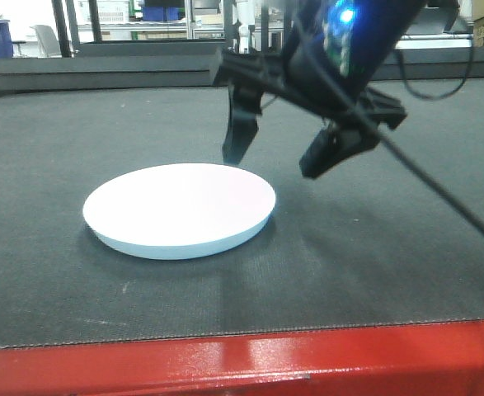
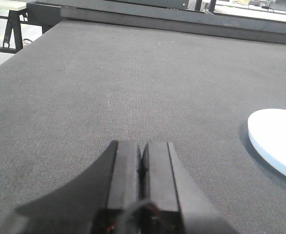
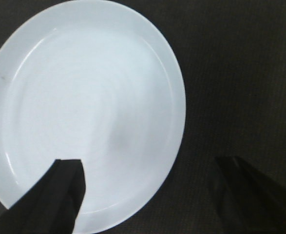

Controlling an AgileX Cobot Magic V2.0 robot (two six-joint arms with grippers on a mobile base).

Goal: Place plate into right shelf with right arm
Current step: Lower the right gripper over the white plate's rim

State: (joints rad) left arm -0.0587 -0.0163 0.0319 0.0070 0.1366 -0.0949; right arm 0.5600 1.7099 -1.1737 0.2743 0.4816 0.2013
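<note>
The right gripper (image 1: 273,167) hangs with its jaws spread wide, holding nothing. It sits over the far right rim of the plate (image 1: 180,210). In the right wrist view one finger (image 3: 67,187) lies over the plate's inner face (image 3: 84,97) and the other finger (image 3: 245,187) lies over the mat (image 3: 240,73) just beside the rim, so the rim falls between them. From the front, the nearer tip looks close to the plate's far edge; whether it touches cannot be told. The right arm (image 1: 365,37) rises behind and to the right of the plate, with a blue light (image 1: 346,12) on it. A black cable (image 1: 439,194) slopes down past the plate's right side.

The plate is white and round and lies flat on the dark grey mat (image 1: 390,264). In front of the plate the mat ends at a red edge (image 1: 242,359). Far behind the plate, blue bins (image 1: 161,11) show in a blurred background.

The left gripper (image 2: 142,146) has its fingers pressed together with nothing between them. It is low over the mat (image 2: 133,73), well apart from the plate (image 2: 276,139), whose edge shows at the right of the left wrist view.
</note>
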